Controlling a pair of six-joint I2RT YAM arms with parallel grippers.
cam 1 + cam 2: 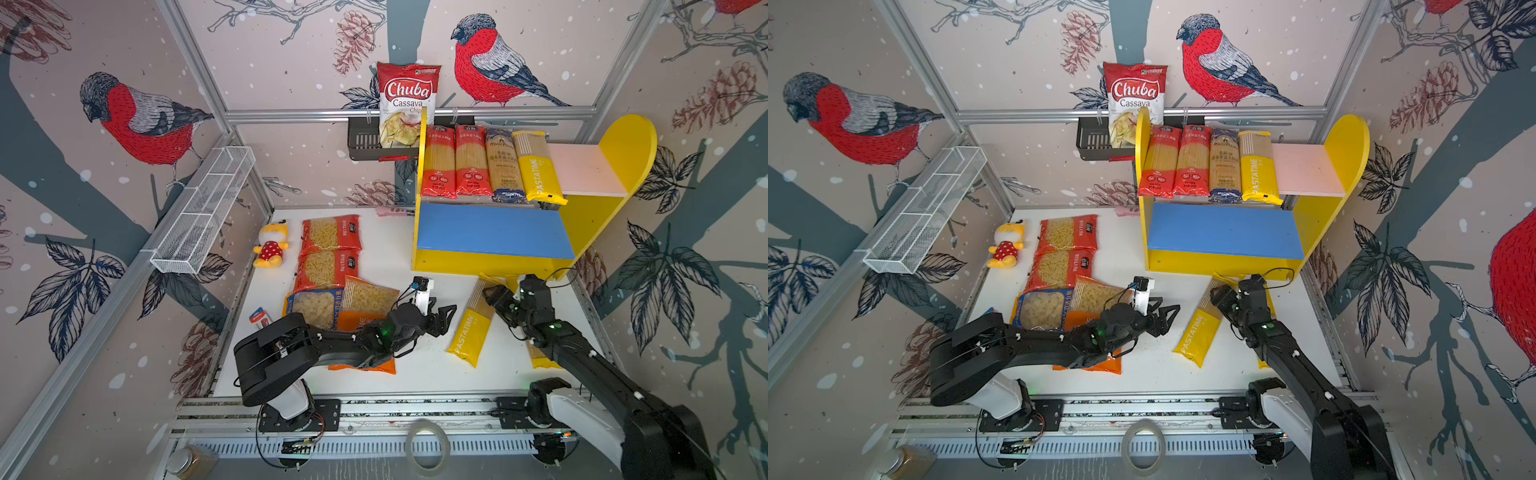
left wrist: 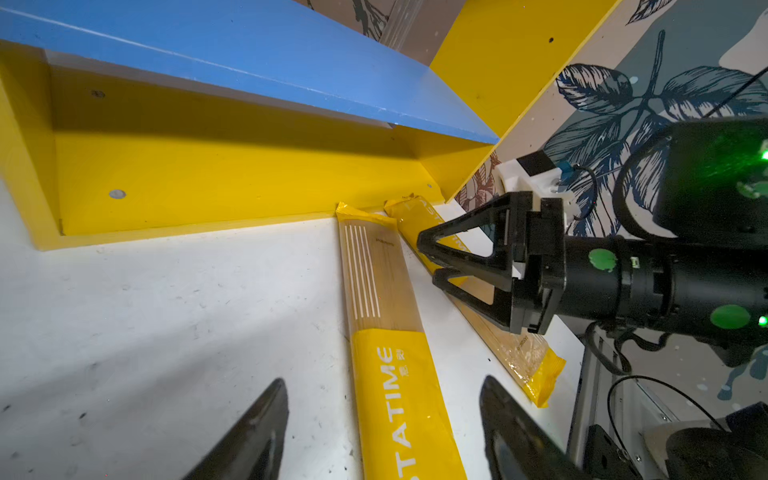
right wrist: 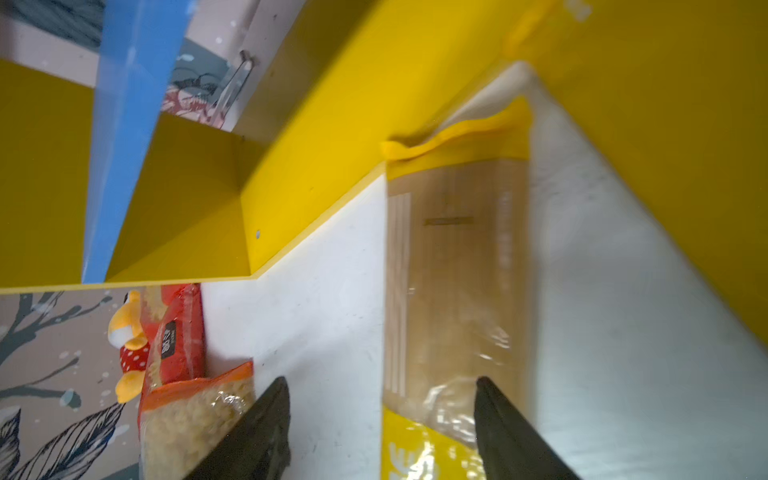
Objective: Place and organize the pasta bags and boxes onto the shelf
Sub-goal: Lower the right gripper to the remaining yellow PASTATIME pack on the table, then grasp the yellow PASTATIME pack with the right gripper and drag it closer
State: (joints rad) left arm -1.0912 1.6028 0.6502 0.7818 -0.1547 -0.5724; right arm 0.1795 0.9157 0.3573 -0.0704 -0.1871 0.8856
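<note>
In front of the shelf (image 1: 490,261), our left gripper (image 1: 449,321) hangs, jaws spread, facing a yellow spaghetti pack (image 1: 471,332). Our right gripper (image 1: 492,296), jaws likewise apart and holding nothing, hovers at its shelf-side end, probably to share so long a load. Farther back, four long packs (image 1: 471,162) lie across the shelf's pink upper board (image 1: 584,170).

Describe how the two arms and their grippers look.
The left arm and right arm are matte black with white base links, small white dots and green lights. Thin black cables loop along them. The left gripper and right gripper carry black, triangular open-frame fingers and white camera mounts.
</note>
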